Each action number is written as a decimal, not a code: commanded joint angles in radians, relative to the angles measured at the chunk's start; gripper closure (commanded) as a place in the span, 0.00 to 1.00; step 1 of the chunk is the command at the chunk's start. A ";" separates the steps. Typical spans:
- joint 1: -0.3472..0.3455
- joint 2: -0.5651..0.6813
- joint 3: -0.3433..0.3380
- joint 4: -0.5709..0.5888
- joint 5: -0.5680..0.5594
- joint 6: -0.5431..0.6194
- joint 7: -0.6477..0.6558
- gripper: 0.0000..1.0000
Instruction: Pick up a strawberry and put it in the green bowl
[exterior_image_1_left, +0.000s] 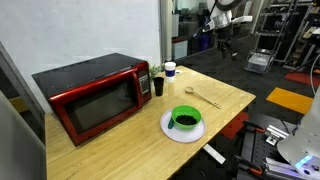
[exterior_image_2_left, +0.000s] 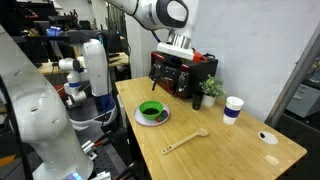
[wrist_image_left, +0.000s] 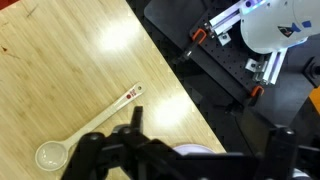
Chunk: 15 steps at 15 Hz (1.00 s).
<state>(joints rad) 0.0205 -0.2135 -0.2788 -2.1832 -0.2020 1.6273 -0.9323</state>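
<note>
The green bowl (exterior_image_1_left: 185, 118) with a dark inside stands on a white plate (exterior_image_1_left: 168, 130) near the table's front edge; it also shows in an exterior view (exterior_image_2_left: 151, 109). No strawberry shows clearly in any view. My gripper (exterior_image_2_left: 179, 66) hangs high above the table, over the end of a spoon's handle, and shows small and dark in an exterior view (exterior_image_1_left: 225, 40). In the wrist view its two dark fingers (wrist_image_left: 205, 145) stand wide apart with nothing between them.
A pale wooden spoon (wrist_image_left: 85, 135) lies on the table beside the plate (exterior_image_2_left: 186, 141). A red microwave (exterior_image_1_left: 95, 95), a small plant (exterior_image_2_left: 210, 90), a white cup (exterior_image_2_left: 233, 108) and a small dish (exterior_image_2_left: 268, 137) stand further back. The table's edge (wrist_image_left: 175, 85) drops to dark equipment.
</note>
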 joint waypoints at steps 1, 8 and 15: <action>-0.041 0.005 0.039 0.004 0.007 -0.001 -0.008 0.00; -0.052 0.036 -0.009 -0.032 0.164 0.112 -0.353 0.00; -0.123 0.123 -0.048 -0.139 0.441 0.375 -0.835 0.00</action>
<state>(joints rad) -0.0721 -0.1342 -0.3271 -2.2817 0.1238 1.9185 -1.5825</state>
